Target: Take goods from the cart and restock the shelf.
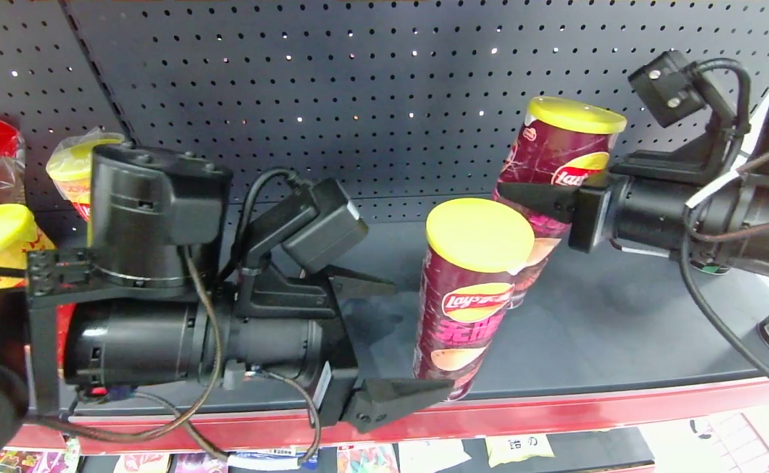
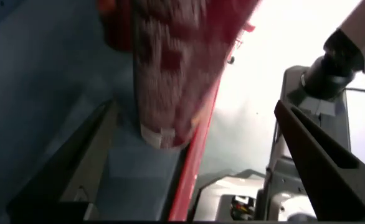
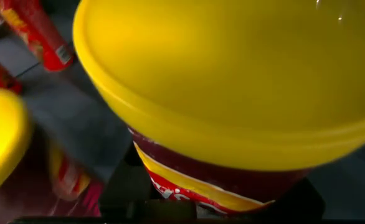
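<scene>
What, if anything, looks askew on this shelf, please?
The can in the right gripper is tilted, not upright, just behind the nearer can. That nearer can stands very close to the red front edge of the shelf, between the fingers of the open left gripper.

I see a dark wall (image 1: pixel 384 79) full of little holes, with tiny lights shining through. The grey shelf (image 1: pixel 607 328) has a red front edge (image 1: pixel 555 407).

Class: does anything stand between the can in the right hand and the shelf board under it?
Nothing visible: the maroon yellow-lidded can in the right hand tilts over bare grey shelf board; its twin stands nearer the front edge.
</scene>
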Robot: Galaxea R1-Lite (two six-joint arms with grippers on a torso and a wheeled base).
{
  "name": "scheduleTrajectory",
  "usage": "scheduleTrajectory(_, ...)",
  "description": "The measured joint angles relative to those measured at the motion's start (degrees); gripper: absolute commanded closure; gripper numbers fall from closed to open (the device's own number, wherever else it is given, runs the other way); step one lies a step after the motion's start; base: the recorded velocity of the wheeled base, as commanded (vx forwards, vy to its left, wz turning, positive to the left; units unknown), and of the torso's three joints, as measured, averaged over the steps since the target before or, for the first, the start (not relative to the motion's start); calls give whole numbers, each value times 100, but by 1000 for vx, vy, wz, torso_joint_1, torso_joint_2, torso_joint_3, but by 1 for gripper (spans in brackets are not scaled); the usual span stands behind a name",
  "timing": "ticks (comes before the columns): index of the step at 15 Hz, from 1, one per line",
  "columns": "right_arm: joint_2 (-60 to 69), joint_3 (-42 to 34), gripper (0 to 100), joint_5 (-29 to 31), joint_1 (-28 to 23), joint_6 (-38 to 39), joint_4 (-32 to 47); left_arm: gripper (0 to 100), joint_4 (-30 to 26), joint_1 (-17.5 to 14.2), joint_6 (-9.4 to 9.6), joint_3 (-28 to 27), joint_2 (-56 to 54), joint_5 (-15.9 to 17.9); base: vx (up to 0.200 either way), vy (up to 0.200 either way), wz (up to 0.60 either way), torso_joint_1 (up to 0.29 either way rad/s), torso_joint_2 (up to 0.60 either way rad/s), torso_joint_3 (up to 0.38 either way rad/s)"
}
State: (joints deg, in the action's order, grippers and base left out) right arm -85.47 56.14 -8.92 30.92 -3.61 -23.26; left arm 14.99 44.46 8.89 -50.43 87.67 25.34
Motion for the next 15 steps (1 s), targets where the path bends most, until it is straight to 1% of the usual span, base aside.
scheduleTrajectory(2, -378, 149, 100, 0, -46, -2, -471, 0, 2, -69, -2, 346, -325, -30, 0, 0, 0, 0, 0, 0)
scheduleTrajectory(4, -657, 201, 100, -5, -41, -9, -619, 0, 0, -179, -5, 573, -588, -37, 0, 0, 0, 0, 0, 0)
scheduleTrajectory(6, -883, 221, 100, -5, -18, -6, -651, 0, 0, -380, -9, 730, -824, -35, 0, 0, 0, 0, 0, 0)
scheduleTrajectory(9, -1100, 315, 100, -10, -16, -5, -655, 0, 0, -499, -11, 777, -986, -30, 0, 0, 0, 0, 0, 0)
scheduleTrajectory(15, -1384, 546, 100, -11, 128, -6, -657, 0, -2, -524, -9, 790, -1089, -30, 0, 0, 0, 0, 0, 0)
